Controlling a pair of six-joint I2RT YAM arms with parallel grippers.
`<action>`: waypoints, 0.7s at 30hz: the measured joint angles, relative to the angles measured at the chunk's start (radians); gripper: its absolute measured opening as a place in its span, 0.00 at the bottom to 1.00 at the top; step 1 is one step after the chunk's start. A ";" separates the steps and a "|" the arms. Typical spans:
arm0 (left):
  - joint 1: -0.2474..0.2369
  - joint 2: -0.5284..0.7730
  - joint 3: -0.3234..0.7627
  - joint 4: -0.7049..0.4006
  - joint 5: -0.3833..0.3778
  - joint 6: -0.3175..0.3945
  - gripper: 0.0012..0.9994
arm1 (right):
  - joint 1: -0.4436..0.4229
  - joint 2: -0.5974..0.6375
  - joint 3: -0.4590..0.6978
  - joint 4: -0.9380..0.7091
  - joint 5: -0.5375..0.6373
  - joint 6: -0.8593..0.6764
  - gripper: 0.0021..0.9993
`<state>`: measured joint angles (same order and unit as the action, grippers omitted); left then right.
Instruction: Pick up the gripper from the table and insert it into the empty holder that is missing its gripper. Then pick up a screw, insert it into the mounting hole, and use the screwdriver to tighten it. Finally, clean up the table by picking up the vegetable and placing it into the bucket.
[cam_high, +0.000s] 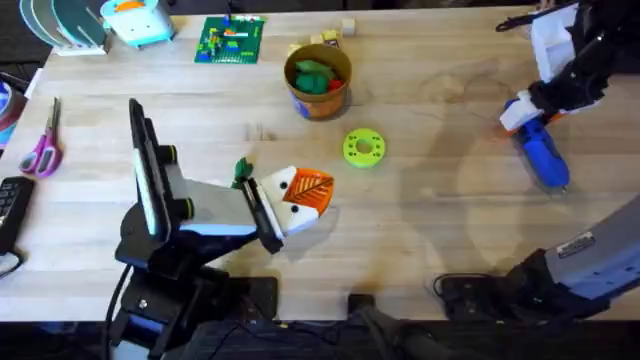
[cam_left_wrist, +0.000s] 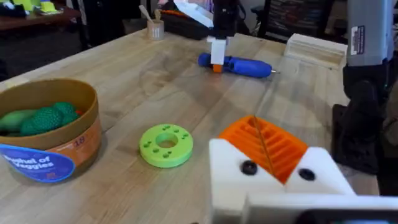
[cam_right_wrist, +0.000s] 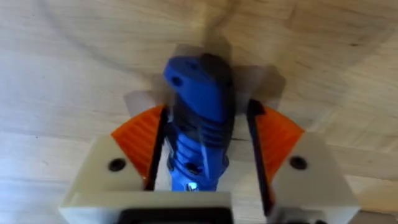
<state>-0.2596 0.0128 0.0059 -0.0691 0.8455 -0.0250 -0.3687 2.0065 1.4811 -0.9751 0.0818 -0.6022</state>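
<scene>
Over on the far right of the tabletop (cam_high: 430, 230), the right tool (cam_high: 527, 112) is down on the screwdriver (cam_high: 543, 155), and the right wrist view settles it: the blue body (cam_right_wrist: 199, 118) sits squarely between the two orange pads (cam_right_wrist: 140, 134), with a gap still showing beside it, so that tool is not clamped on it yet. The screwdriver lies flat on the wood, its length running back toward the robot's side.

Nearer the middle, the left tool (cam_high: 300, 200) hangs low over the tabletop, white mounts and an orange ribbed tip (cam_left_wrist: 264, 146) showing. From these angles I can't tell how far its fingers stand apart, and nothing is plainly held between them.

Just behind that tool, on its far-left side, there's a small dark green piece (cam_high: 241, 170), probably the vegetable, resting on the wood, though it's too tiny to be sure. The lime-green disc (cam_high: 363, 147) lies between the left tool and the bucket (cam_high: 318, 82). The bucket stands upright toward the far edge, with green toys and something red inside. Pink-handled scissors (cam_high: 42, 150) lie at the left edge.
</scene>
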 joint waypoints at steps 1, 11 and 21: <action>0.000 0.000 0.000 0.000 0.000 0.000 0.01 | 0.000 0.000 0.000 0.003 0.000 0.001 0.71; 0.000 0.000 0.000 0.000 0.000 0.000 0.01 | 0.000 0.000 0.000 0.017 0.004 0.022 0.33; 0.000 0.000 0.000 0.000 0.000 0.000 0.01 | -0.001 0.001 0.000 0.024 0.008 0.026 0.08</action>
<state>-0.2596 0.0128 0.0059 -0.0692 0.8455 -0.0250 -0.3695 2.0079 1.4807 -0.9509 0.0898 -0.5758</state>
